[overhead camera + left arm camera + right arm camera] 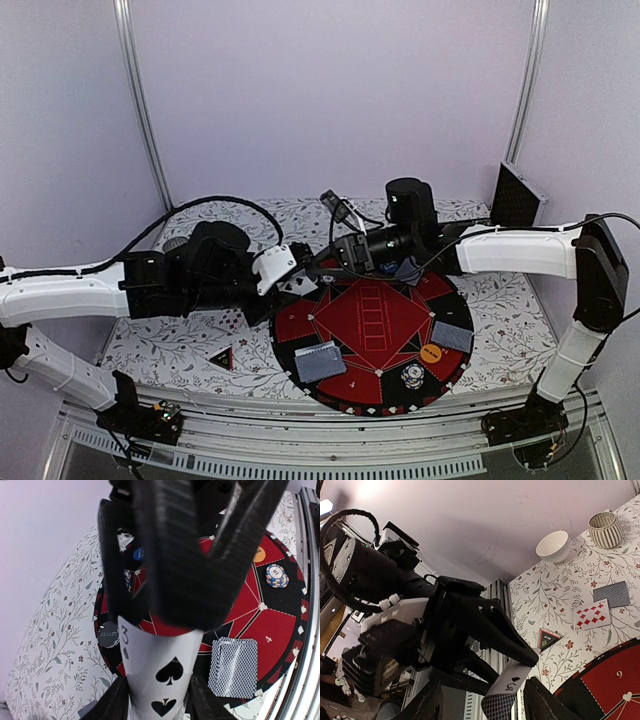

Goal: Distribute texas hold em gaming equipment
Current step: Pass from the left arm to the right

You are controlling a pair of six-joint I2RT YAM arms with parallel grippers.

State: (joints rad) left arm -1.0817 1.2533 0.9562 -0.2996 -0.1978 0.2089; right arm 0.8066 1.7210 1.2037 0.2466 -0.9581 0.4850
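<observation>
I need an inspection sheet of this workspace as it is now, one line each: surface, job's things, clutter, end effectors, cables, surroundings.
surface: floral-patterned table; round red-and-black mat lies on it.
job's things: three of spades held in the air; card pile, orange chip and chip stack on the mat; triangle and diamonds card on the table.
clutter: white bowl and ribbed cup near the pale wall.
end effectors: left end effector grips the three of spades; right end effector open, one finger on each side of that card.
cables: black cable arches over the left arm.
surroundings: pale wall behind; black box at the rear right.
</observation>
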